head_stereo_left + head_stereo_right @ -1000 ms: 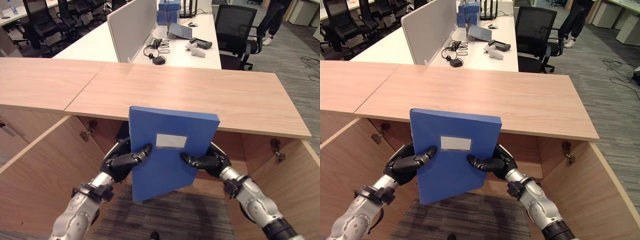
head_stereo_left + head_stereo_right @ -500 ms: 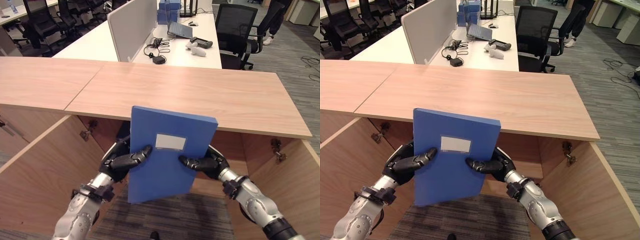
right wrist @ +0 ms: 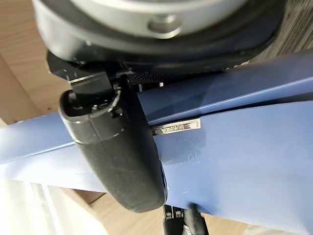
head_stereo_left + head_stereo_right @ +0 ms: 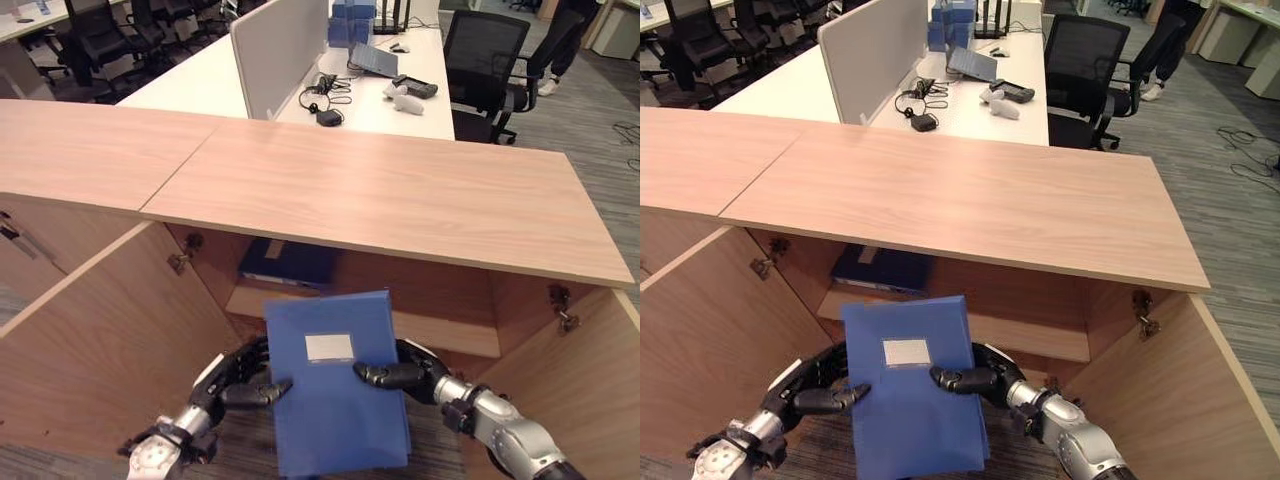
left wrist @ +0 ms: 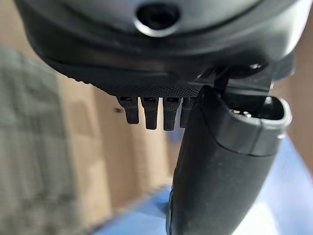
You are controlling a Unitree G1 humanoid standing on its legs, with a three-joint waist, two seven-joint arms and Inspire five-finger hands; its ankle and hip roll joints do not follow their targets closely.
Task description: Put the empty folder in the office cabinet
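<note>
I hold a blue folder [image 4: 338, 380] with a white label, flat side up, low in front of the open wooden cabinet [image 4: 390, 190]. My left hand [image 4: 235, 380] is open by its left edge, and my right hand [image 4: 408, 368] pinches its right edge with the thumb on top. The right wrist view has the blue folder [image 3: 234, 147] pressed under the thumb of the right hand [image 3: 122, 156]. In the left wrist view a corner of the folder [image 5: 274, 205] lies by the left hand [image 5: 215, 176]. Another dark blue folder [image 4: 290, 263] lies on the cabinet's inner shelf [image 4: 440, 330].
The cabinet's doors [image 4: 90, 340] stand open on both sides, the right one [image 4: 1180, 400] close to my right arm. Behind the cabinet top is a white desk [image 4: 350, 95] with a divider, cables and a laptop, and a black office chair [image 4: 485, 55].
The folder has come down from in front of the cabinet's top to below it, with only my right hand still gripping it. The held folder no longer blocks the view, so the shelf and its dark folder now show.
</note>
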